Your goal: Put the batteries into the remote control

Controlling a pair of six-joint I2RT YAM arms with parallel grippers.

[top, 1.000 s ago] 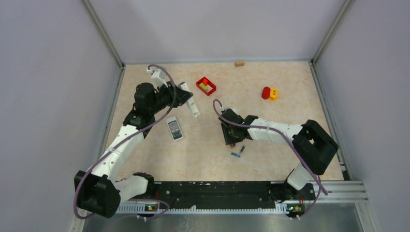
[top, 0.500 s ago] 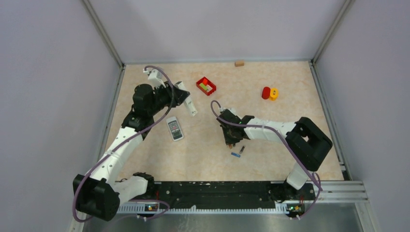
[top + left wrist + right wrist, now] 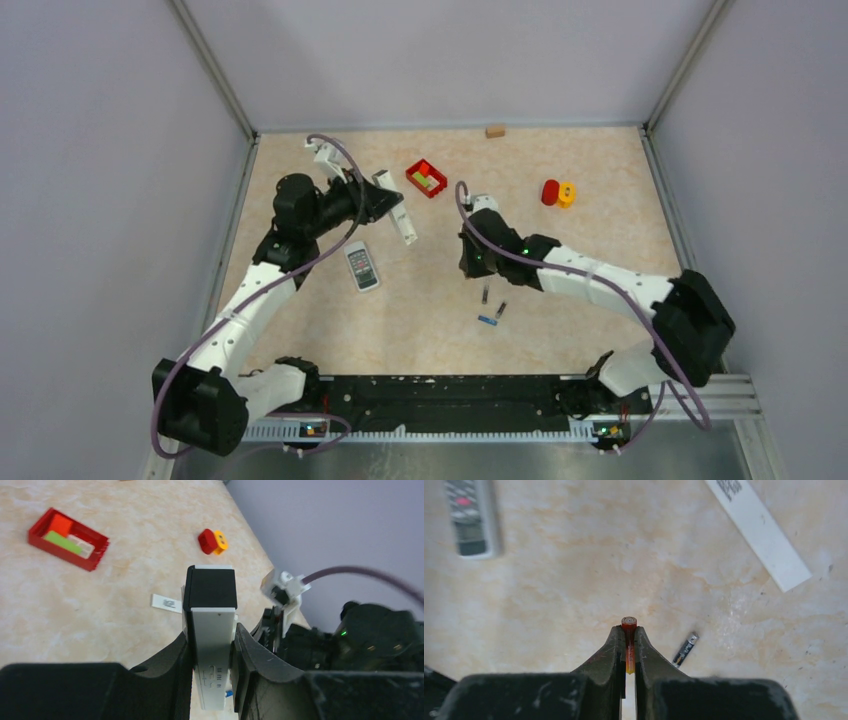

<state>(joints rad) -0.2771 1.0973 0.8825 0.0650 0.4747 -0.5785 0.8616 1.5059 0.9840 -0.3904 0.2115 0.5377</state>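
My left gripper (image 3: 213,634) is shut on a long white remote control (image 3: 212,625) and holds it above the table, its black open end (image 3: 210,586) facing away; in the top view this remote (image 3: 398,215) sits at the gripper (image 3: 380,203). My right gripper (image 3: 628,631) is shut on a thin red battery (image 3: 628,624), which pokes out past the fingertips above the table. A dark battery (image 3: 686,649) lies just to the right. The top view shows the right gripper (image 3: 472,262) above two dark batteries (image 3: 485,294) (image 3: 501,309) and a blue one (image 3: 487,320).
A second, grey-faced remote (image 3: 361,266) lies on the table left of centre. A flat white cover strip (image 3: 758,530) lies loose. At the back are a red tray (image 3: 426,178), a red-and-yellow piece (image 3: 558,193) and a small wooden block (image 3: 494,130).
My right gripper has shut on the red battery and risen off the table, moving back. One dark battery it covered now shows. The left arm has shifted the remote slightly.
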